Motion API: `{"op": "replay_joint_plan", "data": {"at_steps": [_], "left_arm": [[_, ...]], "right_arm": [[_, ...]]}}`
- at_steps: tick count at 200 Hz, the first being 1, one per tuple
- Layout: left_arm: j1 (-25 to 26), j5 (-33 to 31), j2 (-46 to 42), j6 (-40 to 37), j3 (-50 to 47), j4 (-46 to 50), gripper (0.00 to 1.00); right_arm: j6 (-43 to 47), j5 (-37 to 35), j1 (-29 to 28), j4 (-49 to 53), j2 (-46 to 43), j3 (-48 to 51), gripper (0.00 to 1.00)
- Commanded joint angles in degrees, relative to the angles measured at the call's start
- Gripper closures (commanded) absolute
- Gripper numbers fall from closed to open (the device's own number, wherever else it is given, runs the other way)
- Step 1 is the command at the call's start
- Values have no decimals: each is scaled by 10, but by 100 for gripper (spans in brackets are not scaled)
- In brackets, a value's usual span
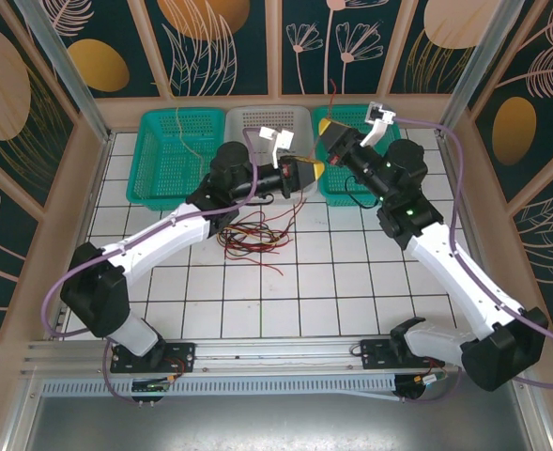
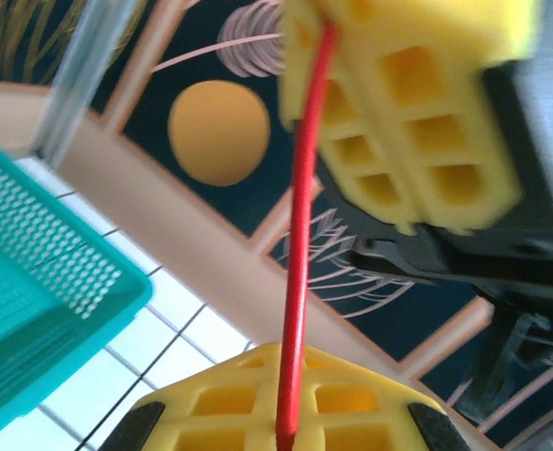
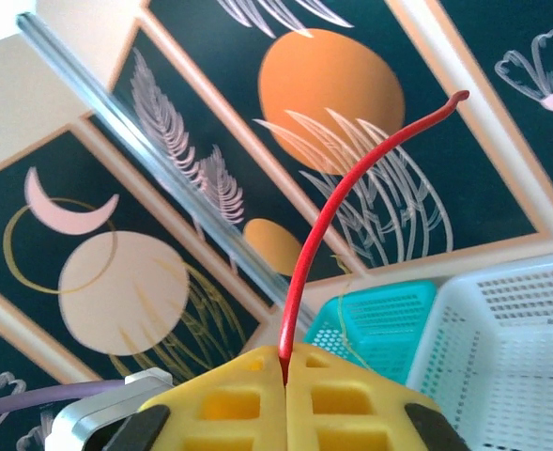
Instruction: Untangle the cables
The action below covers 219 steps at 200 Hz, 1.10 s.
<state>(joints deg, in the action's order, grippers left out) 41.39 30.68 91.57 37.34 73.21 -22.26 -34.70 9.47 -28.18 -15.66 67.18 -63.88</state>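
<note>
Cable [image 2: 300,216] of red colour stretches straight from left gripper [image 2: 284,418] to right gripper [image 3: 285,362], both pinching it; its free end curves up toward back wall [image 3: 332,94].

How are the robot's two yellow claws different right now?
The left gripper hangs by the pale grey plastic basket; the right gripper is farther back, by the right-hand teal plastic basket. The loose end of the thin red wire sticks out past the right gripper, not the left. Both have yellow pads shut on that wire.
</note>
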Motion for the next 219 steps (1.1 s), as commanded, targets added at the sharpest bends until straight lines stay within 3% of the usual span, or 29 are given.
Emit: {"op": "replay_joint_plan", "data": {"at_steps": [1, 16, 34, 91, 103, 121, 130, 153, 159, 189, 219], "left_arm": [[1, -137, 33, -33, 70, 165, 100], [-7, -234, 62, -65, 135, 265, 100], [-29, -272, 120, -101, 223, 346, 100], [-70, -371, 313, -221, 521, 479, 100], [-78, -387, 342, -227, 543, 478, 100], [-80, -406, 376, -236, 558, 475, 51], [-80, -398, 389, -233, 566, 480, 41], [-80, -374, 381, -213, 536, 467, 31], [-80, -369, 369, -209, 516, 452, 20], [-80, -375, 287, -203, 409, 384, 12], [-80, -382, 186, -197, 314, 361, 16]], "right_arm": [[23, -54, 1, 6, -5, -5, 76], [29, -70, 5, 31, -18, -2, 62], [34, -69, 8, 60, -39, 3, 54], [-3, -46, 7, 147, -133, 79, 52], [-12, -49, 4, 164, -157, 99, 53], [-25, -58, 2, 193, -189, 121, 52], [-28, -62, 2, 208, -200, 127, 52], [-26, -68, 1, 238, -208, 127, 52], [-24, -67, 1, 240, -206, 128, 52], [-21, -54, -1, 245, -167, 126, 52], [1, -86, -46, 276, -88, 103, 53]]}}
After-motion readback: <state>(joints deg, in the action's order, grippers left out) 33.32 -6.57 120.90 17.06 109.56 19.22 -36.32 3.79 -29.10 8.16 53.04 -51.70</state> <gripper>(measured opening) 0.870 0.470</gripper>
